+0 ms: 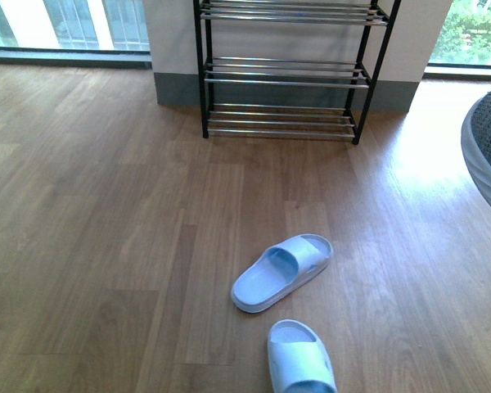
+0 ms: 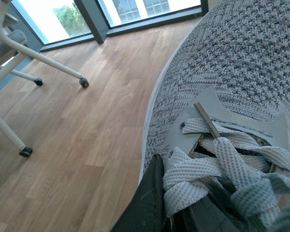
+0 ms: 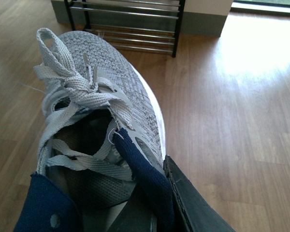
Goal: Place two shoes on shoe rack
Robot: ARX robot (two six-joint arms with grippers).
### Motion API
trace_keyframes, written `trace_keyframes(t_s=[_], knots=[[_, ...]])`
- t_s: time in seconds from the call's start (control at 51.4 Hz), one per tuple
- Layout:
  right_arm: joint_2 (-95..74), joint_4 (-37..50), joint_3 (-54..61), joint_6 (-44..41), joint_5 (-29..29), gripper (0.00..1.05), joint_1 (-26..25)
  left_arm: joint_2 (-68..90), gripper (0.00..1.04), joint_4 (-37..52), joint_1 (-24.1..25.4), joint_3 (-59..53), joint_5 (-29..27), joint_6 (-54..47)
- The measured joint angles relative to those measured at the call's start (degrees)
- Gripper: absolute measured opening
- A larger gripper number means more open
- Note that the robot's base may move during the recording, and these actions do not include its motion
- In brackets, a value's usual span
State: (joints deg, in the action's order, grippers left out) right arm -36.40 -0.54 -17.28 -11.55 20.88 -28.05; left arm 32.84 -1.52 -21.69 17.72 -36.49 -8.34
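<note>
The shoe rack (image 1: 286,74) stands at the far wall, black frame with chrome bars; three tiers show, all bare. It also shows in the right wrist view (image 3: 130,24), ahead of the shoe's toe. My right gripper (image 3: 152,203) is shut on one grey sneaker (image 3: 106,72) at its navy collar, one dark finger (image 3: 193,208) outside the shoe. This sneaker's toe shows at the right edge of the front view (image 1: 487,147). My left gripper (image 2: 166,212) is shut on the other grey sneaker (image 2: 232,63) near its laces, held above the wood floor. Neither arm shows in the front view.
Two light blue slippers (image 1: 282,270) (image 1: 301,360) lie on the floor between me and the rack. A white wheeled chair base (image 2: 38,53) stands by the windows in the left wrist view. A grey-skirted wall (image 1: 172,86) is behind the rack.
</note>
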Motion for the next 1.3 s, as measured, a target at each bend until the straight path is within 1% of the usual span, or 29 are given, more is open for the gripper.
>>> trace_keyframes(t_s=[0.175,1.303], knots=[[-0.09,-0.02,0.02,0.0,-0.76,0.01,-0.02,0.04,0.02,0.0,0.0,0.0,0.26,0.0],[-0.09,-0.02,0.02,0.13,-1.27,0.01,-0.13,0.09,0.02,0.0,-0.13,-0.09,0.55,0.0]])
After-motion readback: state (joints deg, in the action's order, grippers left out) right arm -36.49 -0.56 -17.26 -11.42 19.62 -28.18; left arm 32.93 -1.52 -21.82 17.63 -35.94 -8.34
